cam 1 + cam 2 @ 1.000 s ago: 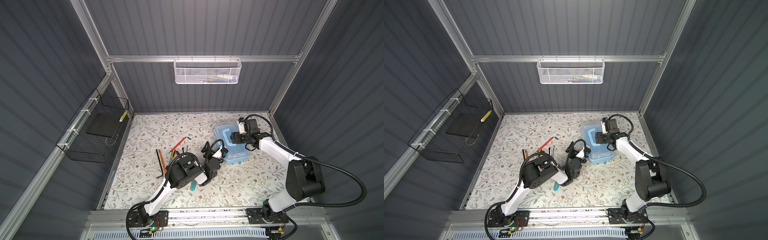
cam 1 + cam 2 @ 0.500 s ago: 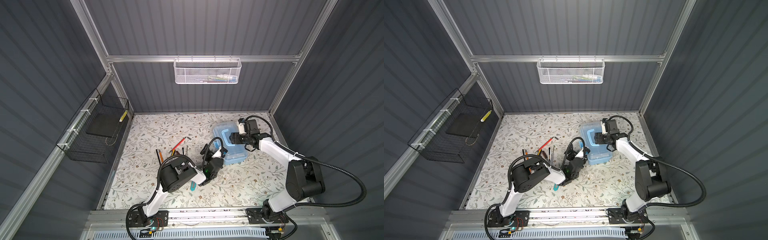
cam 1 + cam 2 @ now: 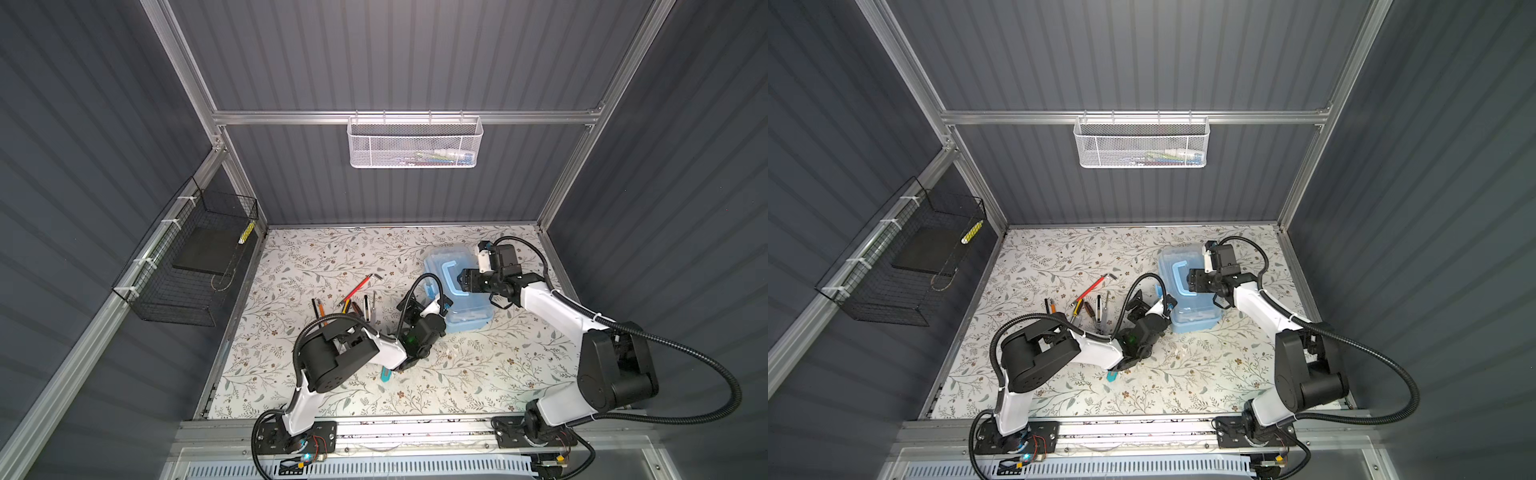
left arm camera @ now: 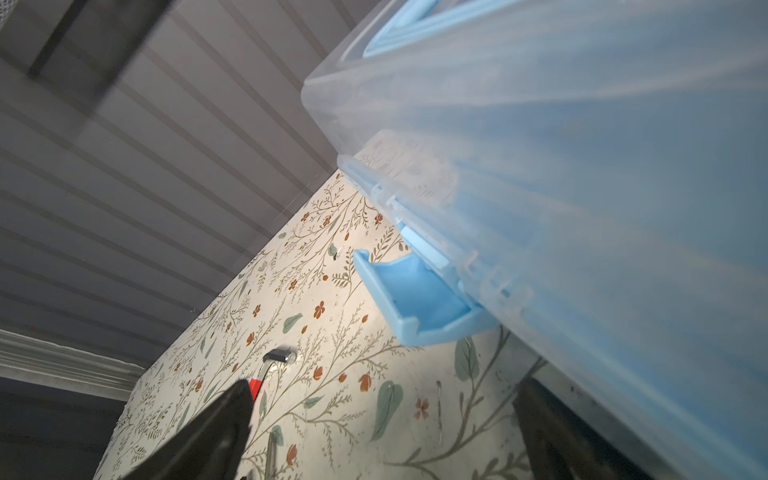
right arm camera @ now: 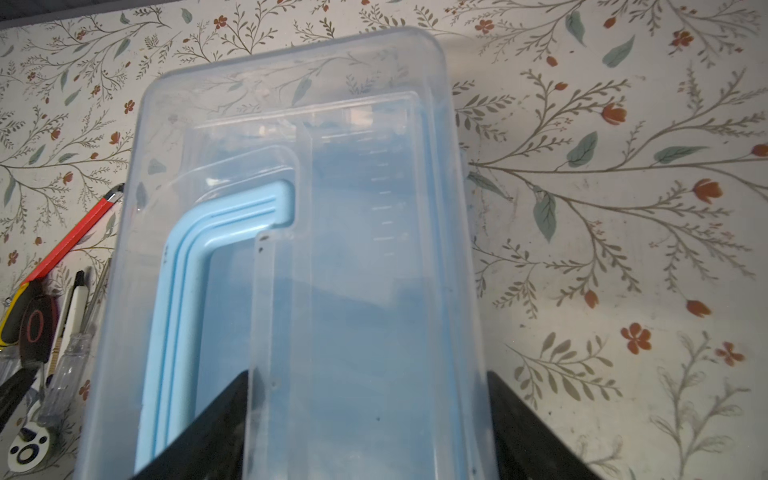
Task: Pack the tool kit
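Observation:
The tool kit (image 3: pixel 461 291) is a light-blue box with a clear lid, standing at the right of the floral mat; it also shows in the other top view (image 3: pixel 1192 303). My right gripper (image 3: pixel 464 281) reaches over it from the right. In the right wrist view its jaws (image 5: pixel 368 399) clasp a wide strip of the lid (image 5: pixel 357 249), one finger beside the arched handle (image 5: pixel 183 291), the other at the lid's outer edge. My left gripper (image 3: pixel 434 305) is open, low on the mat at the box's left side. In its wrist view the blue latch (image 4: pixel 415 299) hangs flipped open, and only mat lies between the fingertips (image 4: pixel 384 388).
Loose tools (image 3: pixel 359 305), among them a red-handled one (image 3: pixel 358 286), lie on the mat left of the box. A teal item (image 3: pixel 385 374) lies under the left arm. A white mesh basket (image 3: pixel 414 143) hangs on the back wall and a black wire basket (image 3: pixel 195 266) on the left wall.
The left arm's elbow has swung to the left while its gripper stays by the box's latch side. The right arm and the box have moved slightly.

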Robot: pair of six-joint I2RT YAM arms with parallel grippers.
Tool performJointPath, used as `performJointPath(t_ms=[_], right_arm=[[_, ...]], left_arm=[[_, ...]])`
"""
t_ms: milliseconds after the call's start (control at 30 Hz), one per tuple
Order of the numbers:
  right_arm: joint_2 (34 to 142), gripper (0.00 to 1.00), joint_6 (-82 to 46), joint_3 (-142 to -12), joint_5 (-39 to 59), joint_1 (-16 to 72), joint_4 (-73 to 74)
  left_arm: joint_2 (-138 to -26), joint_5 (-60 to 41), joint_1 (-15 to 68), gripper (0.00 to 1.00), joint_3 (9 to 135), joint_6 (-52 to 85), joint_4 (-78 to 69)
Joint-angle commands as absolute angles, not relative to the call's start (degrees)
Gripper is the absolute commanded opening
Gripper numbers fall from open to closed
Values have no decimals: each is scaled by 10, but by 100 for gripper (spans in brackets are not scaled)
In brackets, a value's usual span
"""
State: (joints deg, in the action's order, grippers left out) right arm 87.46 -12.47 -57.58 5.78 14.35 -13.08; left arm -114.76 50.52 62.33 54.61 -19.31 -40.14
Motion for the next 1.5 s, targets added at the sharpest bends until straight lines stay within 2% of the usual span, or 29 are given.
performJointPath(t_ms=[0, 233, 433, 633, 800, 1133, 1467], right_arm=[[895, 67, -163, -539, 94, 161, -226], [902, 67, -173, -538, 89, 161, -203], [905, 66, -173, -541, 91, 161, -201], [887, 67, -168, -522, 88, 162, -182], [889, 70, -163, -522, 91, 163, -186], [868, 75, -166, -518, 91, 164, -171], [846, 77, -165, -519, 100, 164, -171]], left_arm=[[-1088, 453, 635, 100, 564, -130, -402], [-1067, 432, 635, 100, 543, -99, -370], [-1049, 459, 635, 100, 527, -61, -344], [-1035, 477, 627, 100, 567, -18, -254], [-1013, 440, 589, 100, 570, 45, -216], [-996, 336, 535, 100, 579, 72, -186], [-1010, 274, 530, 100, 628, 80, -138]])
